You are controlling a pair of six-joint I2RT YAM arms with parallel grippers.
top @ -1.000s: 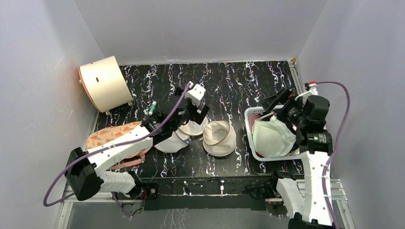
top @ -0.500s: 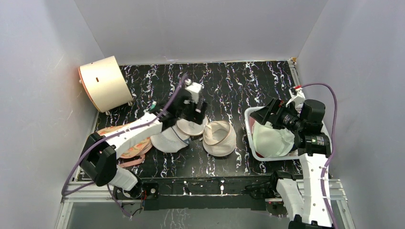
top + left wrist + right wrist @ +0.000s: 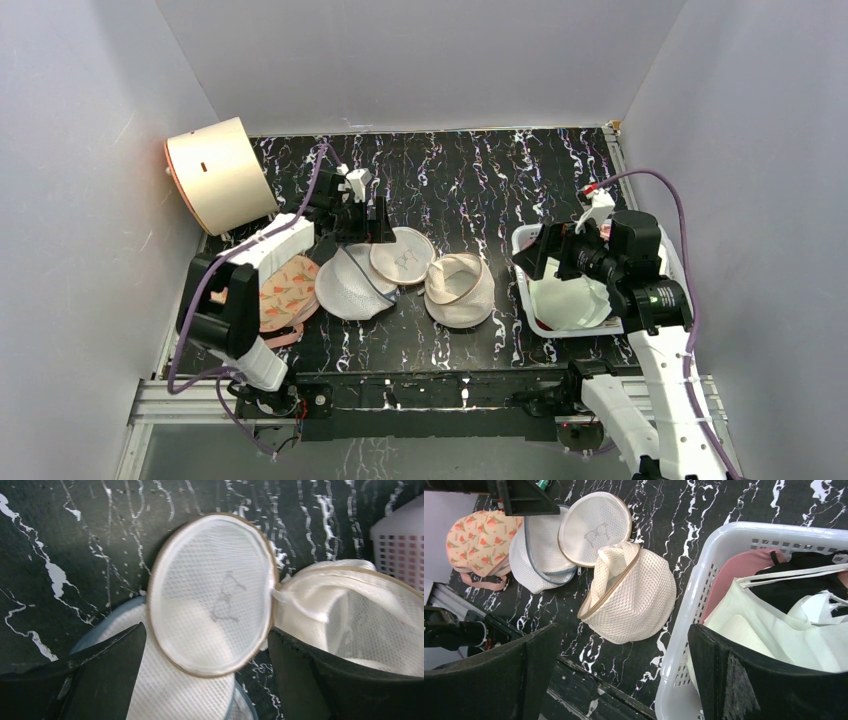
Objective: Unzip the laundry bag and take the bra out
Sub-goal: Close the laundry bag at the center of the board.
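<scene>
Peach bra [image 3: 285,292] touching white dome mesh bag [image 3: 345,295]; cream drum [image 3: 215,175] far-left; white basket [image 3: 684,630] right.

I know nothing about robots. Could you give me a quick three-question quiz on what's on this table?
1. True or false: the round laundry bag is zipped shut.
2. Where does the white bra lie? A) in the basket B) inside the laundry bag C) on the bare tabletop
3. Are the left arm's jaws open or shut?

Key: 1 false, its lid is flipped open. 2 A. 3 open.
</scene>
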